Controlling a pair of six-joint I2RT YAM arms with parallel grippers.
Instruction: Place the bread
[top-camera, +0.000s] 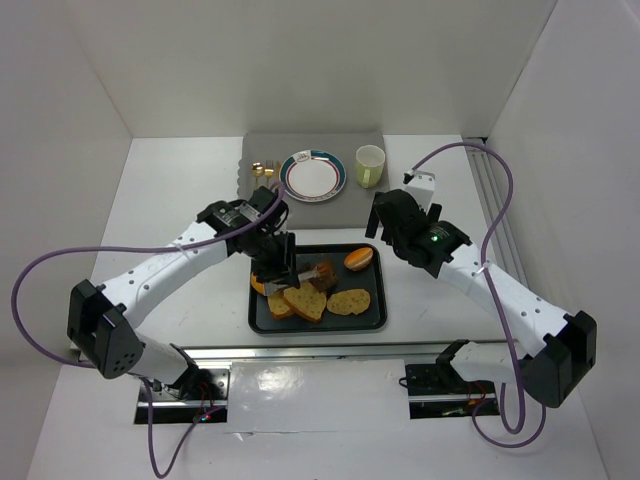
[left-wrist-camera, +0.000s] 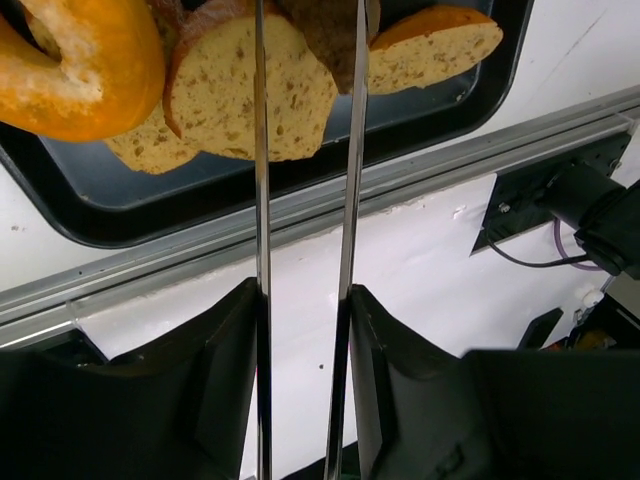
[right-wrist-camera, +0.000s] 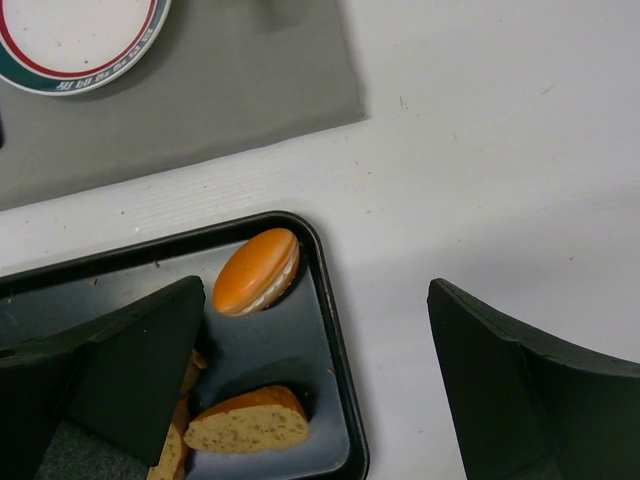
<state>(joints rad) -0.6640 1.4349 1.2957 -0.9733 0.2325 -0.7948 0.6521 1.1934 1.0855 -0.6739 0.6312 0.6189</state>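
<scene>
A black tray (top-camera: 375, 315) holds the bread: a glossy orange bun (top-camera: 359, 259), a dark brown lump (top-camera: 322, 272), a golden ring doughnut (top-camera: 259, 286) half hidden under my left arm, and several seeded slices (top-camera: 306, 301). My left gripper (top-camera: 278, 258) is shut on thin metal tongs (left-wrist-camera: 259, 200). The tong blades stand on either side of the brown lump (left-wrist-camera: 320, 30), above the slices (left-wrist-camera: 240, 90), with the doughnut (left-wrist-camera: 90, 60) to their left. My right gripper (right-wrist-camera: 318, 300) is open and empty, hovering over the tray's right rim (right-wrist-camera: 335, 330) near the bun (right-wrist-camera: 258, 272).
A grey mat (top-camera: 260, 150) at the back carries a white plate with a red-green rim (top-camera: 312, 175), a pale green cup (top-camera: 370, 166) and gold cutlery (top-camera: 262, 170). A metal rail (left-wrist-camera: 420, 170) runs along the table's near edge. White walls stand on three sides.
</scene>
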